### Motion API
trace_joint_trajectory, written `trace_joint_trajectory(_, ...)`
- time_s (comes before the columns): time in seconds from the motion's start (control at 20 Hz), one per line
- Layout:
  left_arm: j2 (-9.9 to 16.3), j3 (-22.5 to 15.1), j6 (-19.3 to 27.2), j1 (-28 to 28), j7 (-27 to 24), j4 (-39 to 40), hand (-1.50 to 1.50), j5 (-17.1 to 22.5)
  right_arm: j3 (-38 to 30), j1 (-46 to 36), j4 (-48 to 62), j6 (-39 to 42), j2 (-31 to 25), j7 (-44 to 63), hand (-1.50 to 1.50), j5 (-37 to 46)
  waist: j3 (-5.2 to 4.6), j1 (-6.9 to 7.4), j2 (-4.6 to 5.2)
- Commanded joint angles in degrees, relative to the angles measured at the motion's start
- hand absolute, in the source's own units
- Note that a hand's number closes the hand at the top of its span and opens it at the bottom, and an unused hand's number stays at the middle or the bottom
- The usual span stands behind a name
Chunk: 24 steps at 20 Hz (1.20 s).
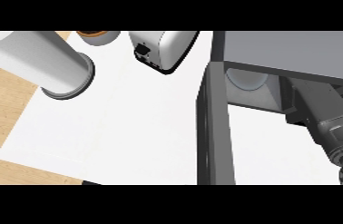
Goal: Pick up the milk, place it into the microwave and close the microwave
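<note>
The microwave (288, 51) stands at the right with its door (214, 128) swung open towards me. Inside, part of the pale round turntable (244, 79) shows. A grey forearm (320, 121) reaches from the right edge into the microwave's opening. I cannot make out the shape of the hand at its end. I cannot pick out any milk container with certainty. A thick grey cylinder with a dark rim (57, 60), perhaps my left forearm, slants in from the upper left, and no hand shows on it.
A white rounded appliance with a black switch (164, 48) stands at the back centre. Left of it sits a white cup with brown contents (97, 36). The white counter (127, 128) spreads across the middle, with a wooden surface (13, 96) along its left.
</note>
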Motion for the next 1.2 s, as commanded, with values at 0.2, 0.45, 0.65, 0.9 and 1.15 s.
trace_joint_trajectory(0.2, 1.4, 1.3, 0.9, -1.8, 0.5, 0.8, -1.5, -1.2, -0.1, -1.8, 0.0, -0.5, -1.5, 0.9, 1.5, 0.3, -0.34, 1.22, 0.71)
trace_joint_trajectory(0.45, 2.0, 1.0, 1.2, -2.2, 1.3, 0.1, -1.5, -1.4, 0.0, -1.2, 0.0, 1.0, -2.7, 0.7, 1.5, 0.4, -0.24, 1.25, 0.82)
trace_joint_trajectory(0.65, 2.3, 1.6, 1.4, -3.1, 0.9, 0.1, -1.5, -2.0, 3.6, 0.9, 1.0, -9.8, -5.3, 3.0, 1.5, 5.0, -0.85, 1.84, 1.2)
trace_joint_trajectory(0.9, 3.0, 0.8, 0.8, -3.6, 1.6, 1.1, -1.5, -2.2, -0.8, -3.6, -0.9, 5.8, 2.1, -1.1, -1.5, -1.1, -0.34, 2.94, 0.2)
trace_joint_trajectory(1.15, 3.8, 0.5, 1.4, -5.2, 2.3, 2.5, -1.5, -2.6, 3.1, -6.3, 1.3, 3.4, 3.9, 4.4, -1.5, 2.6, -0.76, 3.35, -0.08)
